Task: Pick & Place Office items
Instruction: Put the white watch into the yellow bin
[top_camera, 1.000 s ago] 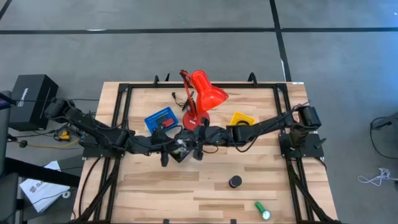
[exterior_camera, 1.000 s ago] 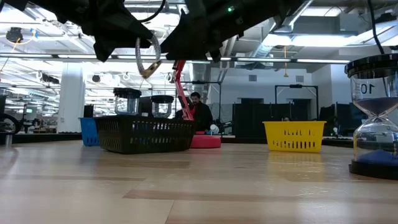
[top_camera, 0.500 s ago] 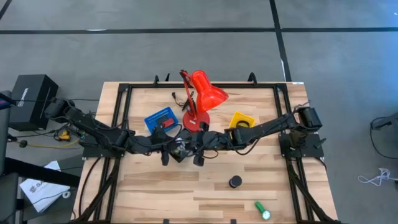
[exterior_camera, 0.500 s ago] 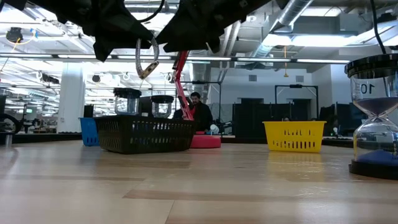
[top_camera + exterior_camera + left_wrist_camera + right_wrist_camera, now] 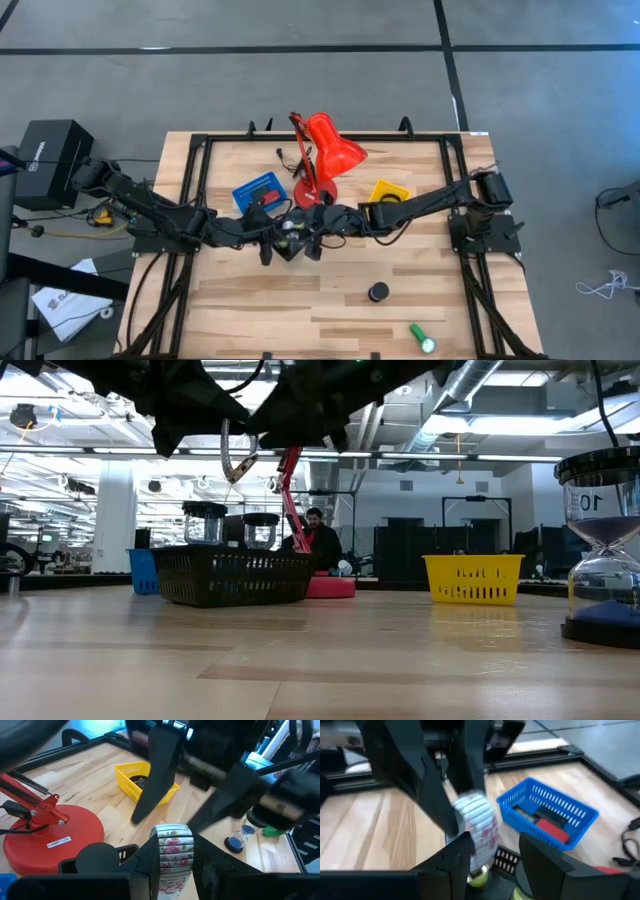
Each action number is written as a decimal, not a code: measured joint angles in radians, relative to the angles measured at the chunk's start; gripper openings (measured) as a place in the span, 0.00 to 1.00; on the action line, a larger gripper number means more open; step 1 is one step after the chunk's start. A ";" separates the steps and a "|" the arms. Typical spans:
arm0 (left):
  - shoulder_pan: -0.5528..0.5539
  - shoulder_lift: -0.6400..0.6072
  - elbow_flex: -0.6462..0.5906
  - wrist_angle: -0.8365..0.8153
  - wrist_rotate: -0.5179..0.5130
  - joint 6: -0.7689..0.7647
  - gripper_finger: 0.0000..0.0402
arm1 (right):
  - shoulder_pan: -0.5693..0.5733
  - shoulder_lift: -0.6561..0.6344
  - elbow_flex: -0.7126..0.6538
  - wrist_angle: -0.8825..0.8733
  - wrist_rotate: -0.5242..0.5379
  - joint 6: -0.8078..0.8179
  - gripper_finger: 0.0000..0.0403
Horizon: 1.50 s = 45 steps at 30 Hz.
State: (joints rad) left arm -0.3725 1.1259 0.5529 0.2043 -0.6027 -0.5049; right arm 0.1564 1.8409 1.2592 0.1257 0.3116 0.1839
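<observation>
A stretch bracelet with a flower pattern (image 5: 172, 851) hangs high over the table's middle, with my left gripper (image 5: 175, 872) shut on it. My right gripper (image 5: 495, 855) comes from the table's right and is open. Its fingers (image 5: 159, 780) stand on either side of the bracelet's far part. In the low view the bracelet (image 5: 236, 455) hangs under both dark grippers, above the black tray (image 5: 232, 575). A green cylinder (image 5: 422, 338) lies near the front edge. A small hourglass (image 5: 377, 292) stands on the table right of centre. My left gripper pinches the bracelet across its width, one finger on each flat side (image 5: 156, 855), with the patterned band facing the wrist camera. The fingers come nearly level from the table's left. The bracelet stands on edge, lifted clear of the table. My right gripper: I cannot tell whether its fingers touch the bracelet.
The red desk lamp (image 5: 325, 150) stands just behind the grippers, its base (image 5: 50, 837) close to them. A blue tray (image 5: 258, 188) with a red block and black items sits at back left. A yellow tray (image 5: 388, 192) sits at back right. The front half is bare wood.
My right gripper has barely moved, and the bracelet in my left gripper looks about the same in the low view as before. The bracelet stays lifted in the same place.
</observation>
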 joint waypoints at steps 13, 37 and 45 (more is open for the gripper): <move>0.000 0.000 0.000 0.006 -0.001 0.000 0.21 | -0.022 0.027 -0.004 0.055 0.001 -0.005 0.34; 0.000 0.000 0.000 0.011 0.002 0.000 0.35 | -0.027 0.027 -0.004 0.052 0.003 -0.034 0.05; 0.000 0.000 0.000 0.010 0.001 0.000 0.37 | -0.027 -0.023 -0.004 -0.095 0.004 -0.037 0.02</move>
State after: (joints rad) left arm -0.3725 1.1260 0.5529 0.2138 -0.6022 -0.5053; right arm 0.1293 1.8176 1.2556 0.0309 0.3153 0.1473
